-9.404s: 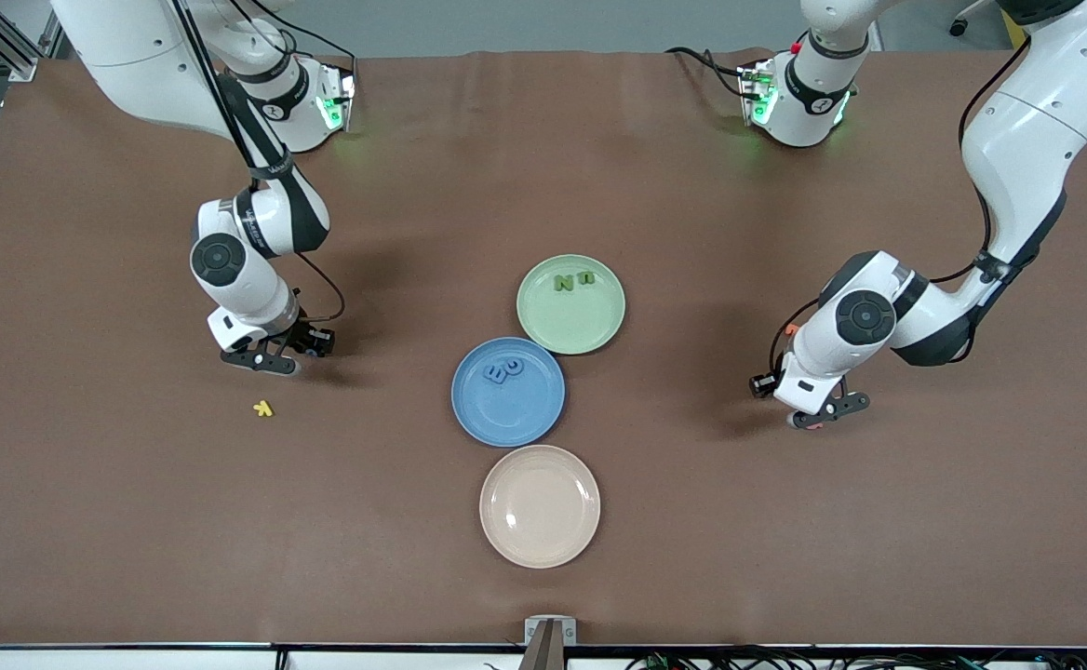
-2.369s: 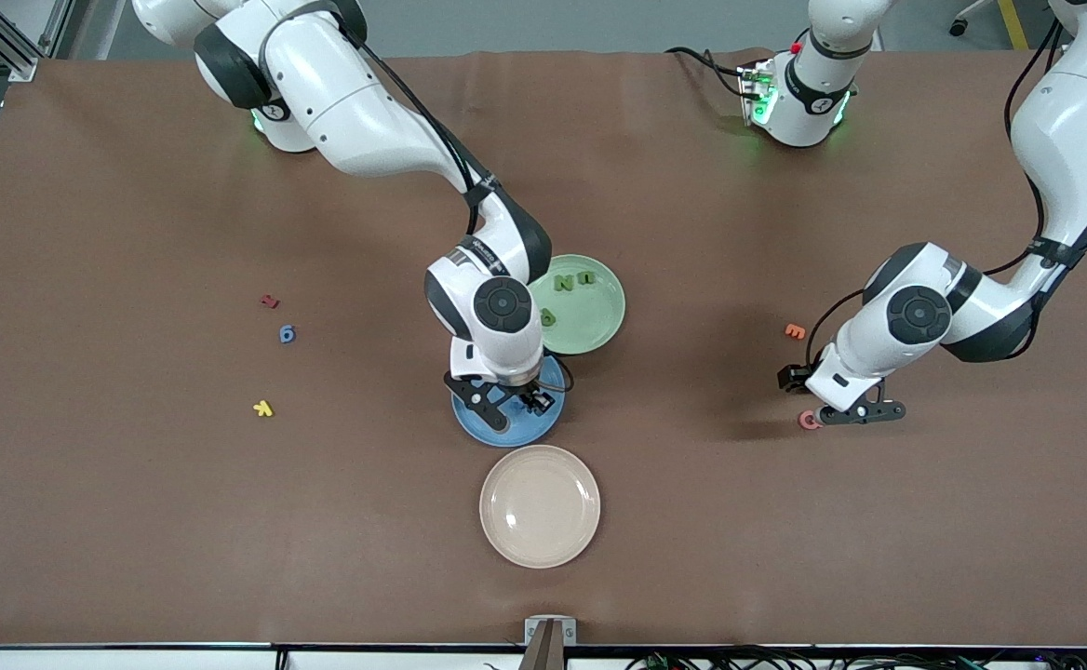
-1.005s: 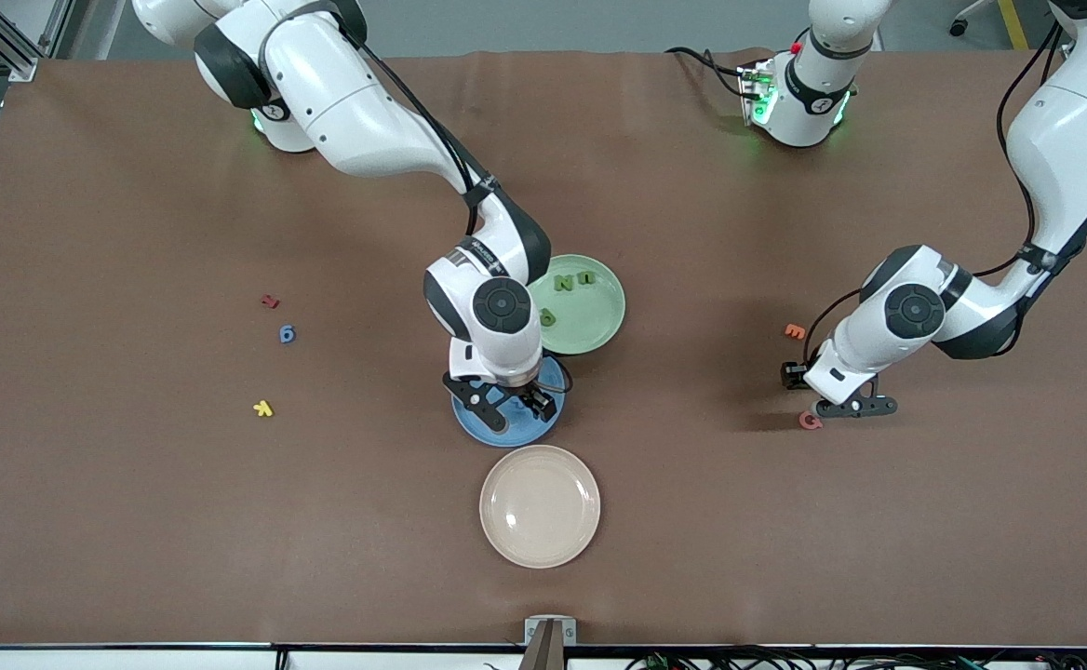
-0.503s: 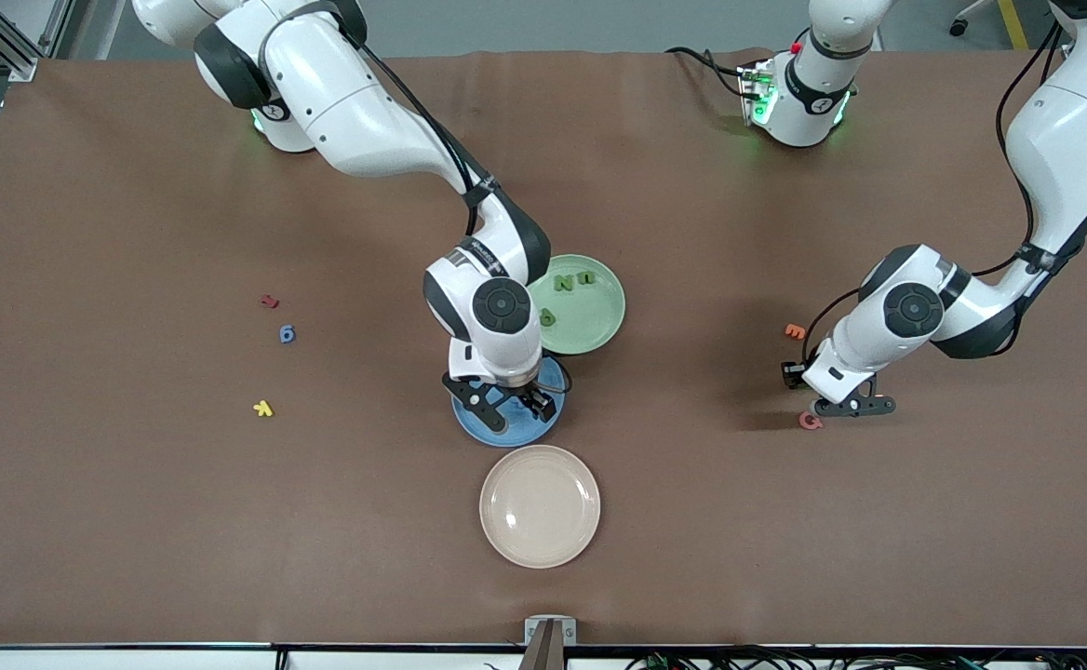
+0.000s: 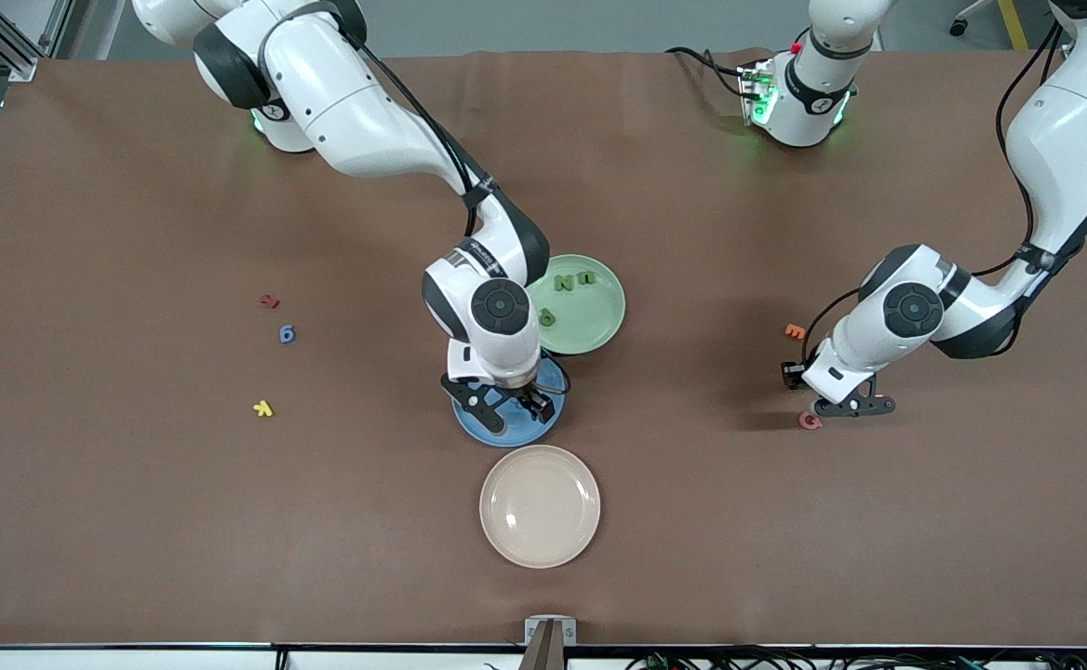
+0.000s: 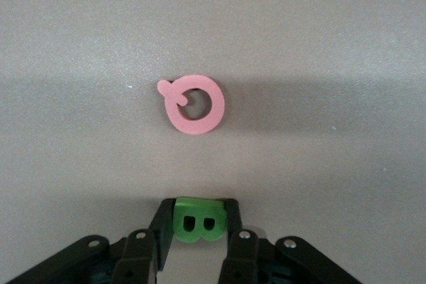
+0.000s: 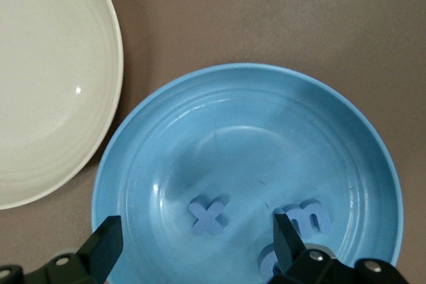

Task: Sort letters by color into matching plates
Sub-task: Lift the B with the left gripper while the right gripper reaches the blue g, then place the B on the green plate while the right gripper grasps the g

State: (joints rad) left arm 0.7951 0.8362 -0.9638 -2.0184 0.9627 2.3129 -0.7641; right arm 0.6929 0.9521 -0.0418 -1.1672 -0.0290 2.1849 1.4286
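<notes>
The blue plate [image 5: 506, 433] holds a blue X [image 7: 208, 215], a blue m [image 7: 309, 217] and a third blue letter partly hidden by a finger. My right gripper [image 5: 504, 409] hangs open and empty just over this plate [image 7: 346, 138], its fingers either side of the X. The pale green plate [image 5: 595, 321] holds three green letters [image 5: 563, 281]. My left gripper [image 5: 846, 407] is shut on a green B [image 6: 198, 219], low over the table toward the left arm's end. One blue letter [image 5: 288, 333] lies loose toward the right arm's end.
A pink letter [image 5: 811, 421] lies beside the left gripper, also in the left wrist view [image 6: 194, 104]. An orange letter [image 5: 795, 330] lies nearby. Red [image 5: 270, 301] and yellow [image 5: 263, 408] letters lie by the loose blue one. A cream plate [image 5: 540, 505] touches the blue plate.
The right arm has swung from its end of the table to over the blue plate. A third green letter has appeared in the green plate. In the last second both arms barely moved.
</notes>
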